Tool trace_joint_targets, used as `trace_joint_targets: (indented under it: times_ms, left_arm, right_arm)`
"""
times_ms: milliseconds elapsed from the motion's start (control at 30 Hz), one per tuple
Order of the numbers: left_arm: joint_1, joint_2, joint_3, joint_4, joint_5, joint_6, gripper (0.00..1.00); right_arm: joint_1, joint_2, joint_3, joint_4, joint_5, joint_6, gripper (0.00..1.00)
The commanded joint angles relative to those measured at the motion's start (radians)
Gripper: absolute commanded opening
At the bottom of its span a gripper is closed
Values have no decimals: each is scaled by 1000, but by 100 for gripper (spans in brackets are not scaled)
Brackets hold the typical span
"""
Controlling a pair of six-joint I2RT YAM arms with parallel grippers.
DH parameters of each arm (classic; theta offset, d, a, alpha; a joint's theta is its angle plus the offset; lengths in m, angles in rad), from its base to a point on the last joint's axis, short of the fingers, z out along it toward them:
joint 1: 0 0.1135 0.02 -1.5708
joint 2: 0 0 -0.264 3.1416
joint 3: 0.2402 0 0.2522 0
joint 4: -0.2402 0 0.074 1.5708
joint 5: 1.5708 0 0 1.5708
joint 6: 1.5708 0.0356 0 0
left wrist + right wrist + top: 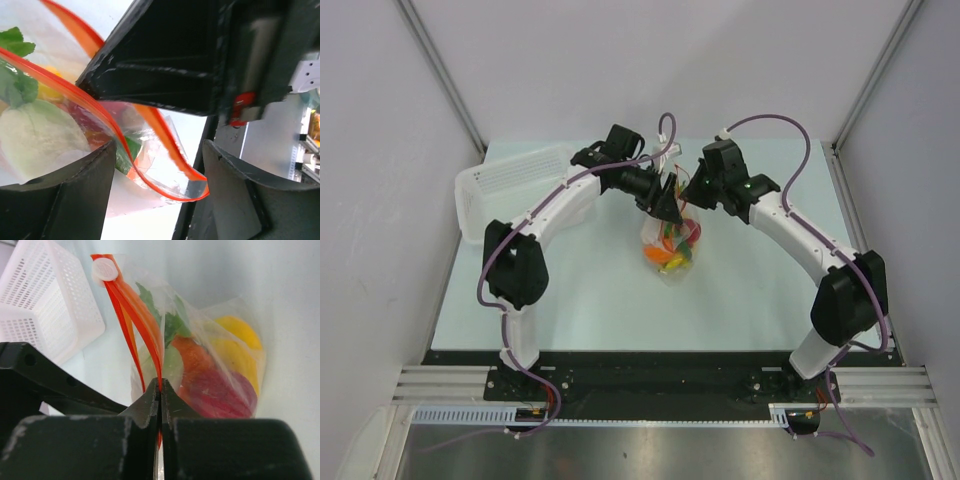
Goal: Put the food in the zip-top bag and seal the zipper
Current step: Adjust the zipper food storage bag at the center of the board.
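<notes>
- The clear, floppy zip-top bag point(670, 245) sits in the middle of the pale green surface point(570, 300), between the two arms. The small toy food point(220, 385) is already inside: red, yellow, orange and green pieces and a white radish. Loading looks finished, so sealing is the step in hand.
- Just beyond the food, the right hand point(160, 390) is clamped tight on the thin red-orange zipper strip point(142, 320), with no gap between its jaws. It holds the bag's mouth up off the surface.
- The left hand point(159, 165) stands wide. A corner of the zipper strip hangs in the gap between its fingers, and neither finger grips it. Whether the inner finger brushes the film cannot be told.
- Beyond the right hand's pinch, the two halves of the strip part towards a small white round piece point(105, 270) at the far end, so the mouth is not yet sealed.
- To seal it well, the right hand should serve as the anchor. The left hand should close on both halves together, lined up close beside that pinch, then run along the strip with steady, light pressure.
- The strip needs to stay taut, and the green leaves near the mouth must stay out of the track.
- A hard sideways pull could tip the loaded, limp bag.
- At the far left, a white perforated plastic tray point(510, 185) lies well apart from all this.
</notes>
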Motion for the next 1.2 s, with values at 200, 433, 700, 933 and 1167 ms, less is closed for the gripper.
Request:
trace_joint_targets:
  times_ms: [200, 433, 700, 933, 1167]
  left_arm:
    - [-5, -84, -33, 108, -84, -69, 76]
    - [-47, -78, -48, 94, -350, -3, 67]
    - [-59, -69, -40, 105, -433, 3, 19]
    - [-38, -103, 24, -38, -317, 260, 0]
    - [-18, -178, 32, -192, -198, 644, 0]
  right_arm:
    - [29, 22, -22, 86, 62, -28, 0]
    - [30, 21, -22, 114, 3, -5, 0]
    - [23, 25, -23, 138, -46, -15, 4]
    - [-155, -44, -22, 201, -478, -194, 41]
    - [-333, -152, -22, 96, -769, -512, 64]
